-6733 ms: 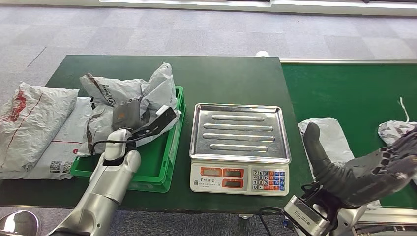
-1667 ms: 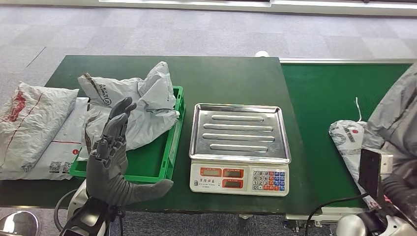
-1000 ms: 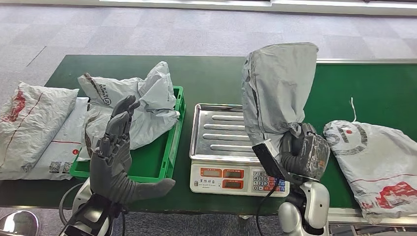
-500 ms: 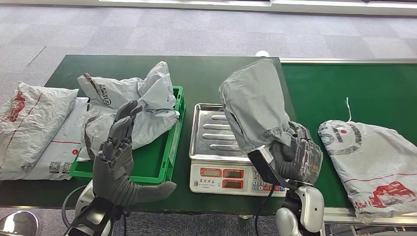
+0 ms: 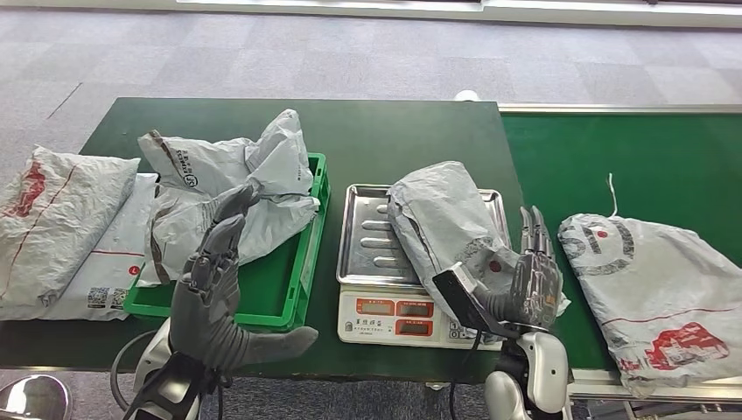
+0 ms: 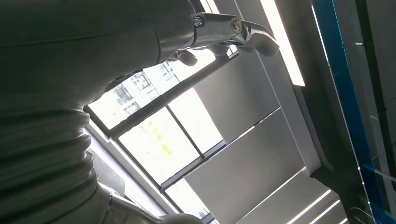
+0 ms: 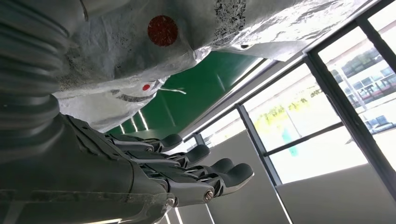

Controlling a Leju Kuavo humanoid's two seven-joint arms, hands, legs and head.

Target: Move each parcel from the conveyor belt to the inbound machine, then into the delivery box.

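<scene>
A grey parcel (image 5: pixel 446 226) lies across the steel tray of the weighing scale (image 5: pixel 366 245), hanging over its right edge. My right hand (image 5: pixel 532 278) stands beside the parcel's near right end, fingers straight and apart, holding nothing; the right wrist view shows the same grey parcel (image 7: pixel 154 42) above the spread fingers (image 7: pixel 196 163). My left hand (image 5: pixel 214 289) is raised in front of the green crate (image 5: pixel 289 302), fingers spread and empty. Another grey parcel (image 5: pixel 652 271) with red print lies on the green conveyor belt (image 5: pixel 630 157).
The green crate holds crumpled grey parcels (image 5: pixel 236 188). More flat parcels (image 5: pixel 61 232) lie at the table's left end. The scale's keypad and displays (image 5: pixel 411 311) face the near table edge.
The right hand lowered the grey parcel onto the scale tray and let go, its fingers now straight. The parcel on the belt moved slightly left. The left hand barely shifted.
</scene>
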